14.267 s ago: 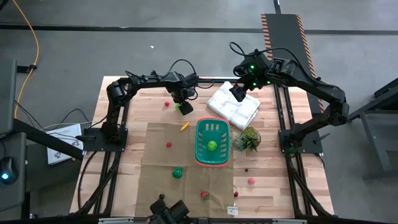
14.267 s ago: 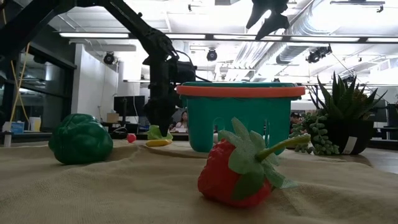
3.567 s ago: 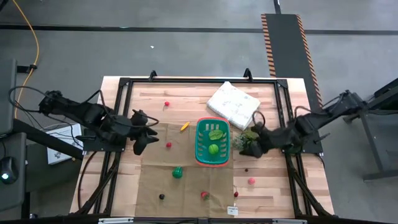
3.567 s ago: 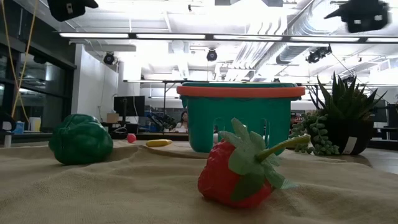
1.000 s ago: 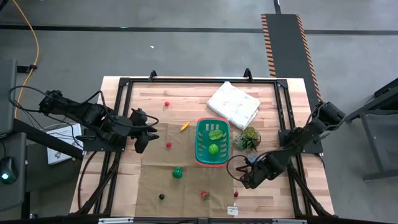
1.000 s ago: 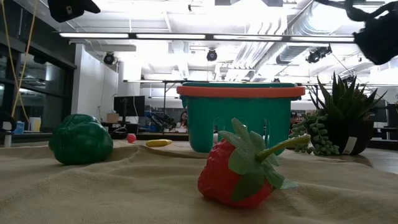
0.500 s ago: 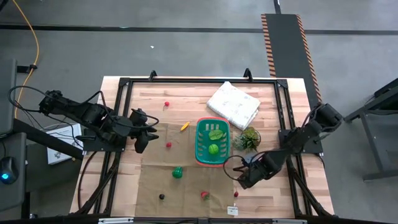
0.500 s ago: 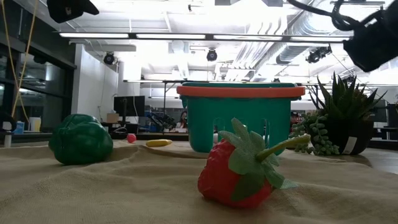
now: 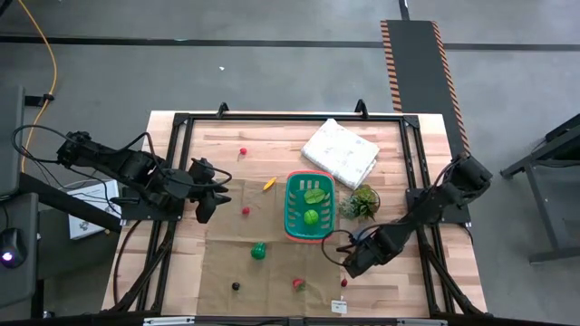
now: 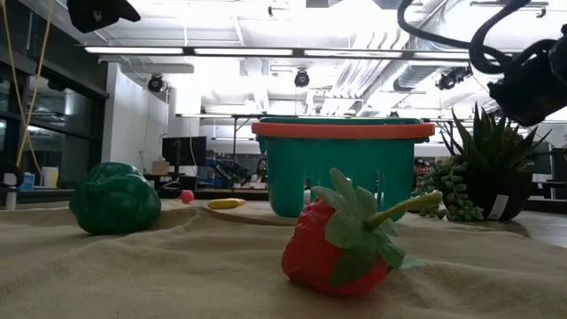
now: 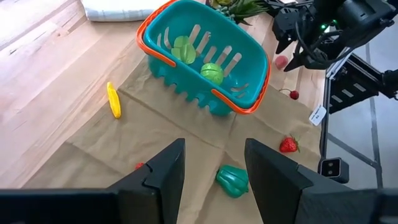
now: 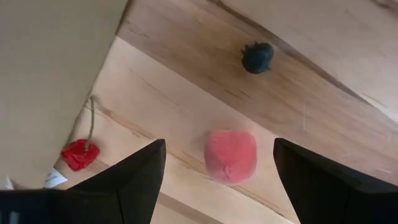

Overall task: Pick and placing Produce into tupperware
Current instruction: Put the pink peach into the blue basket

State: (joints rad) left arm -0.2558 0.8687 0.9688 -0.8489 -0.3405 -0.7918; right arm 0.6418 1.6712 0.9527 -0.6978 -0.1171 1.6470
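Observation:
The teal basket stands on the tan cloth with a green leaf and a round green piece inside. On the cloth lie a green pepper, a strawberry and a yellow piece. My right gripper is open, hovering above a pink-red piece on the wood by the cloth's right edge, with a finger to each side. A dark berry and a cherry lie nearby. My left gripper waits open over the table's left side.
A spiky green plant stands right of the basket, and a white cloth bundle lies behind it. Small red berries and a dark berry are scattered about. The table's frame rail runs beneath my right arm.
My right gripper has moved a long way toward the table's near edge and come down lower over the pink-red piece. The green leaf is now inside the basket; the other produce and the basket have stayed where they were.

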